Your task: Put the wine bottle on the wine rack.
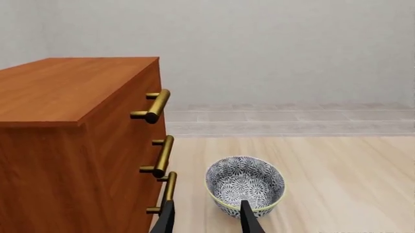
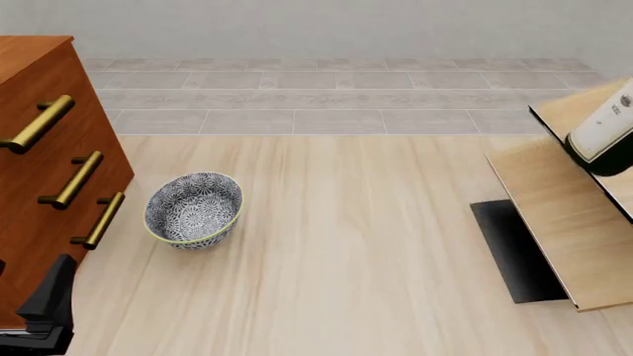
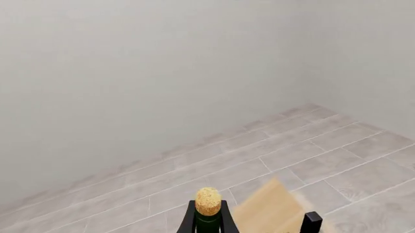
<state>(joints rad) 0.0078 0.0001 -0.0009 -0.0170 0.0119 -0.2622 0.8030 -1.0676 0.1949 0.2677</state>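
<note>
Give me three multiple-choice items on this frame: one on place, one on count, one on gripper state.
1. Where does the bowl sit?
A. inside the cabinet
B. on the table beside the cabinet
C. on the wine rack

2. How many brass handles show on the cabinet?
A. one
B. three
C. five

3. What is the right gripper doing?
A. clamping the wine bottle's neck
B. hanging open
C. holding the bowl

Answers:
1 B: bowl stands by cabinet, far from wine rack.
2 B: three bars.
3 A: right gripper flanks wine bottle below the cork.

Plain grey wall (image 3: 129, 73), grey tiled floor (image 2: 336, 96), reddish-brown drawer cabinet (image 1: 71, 145)
</note>
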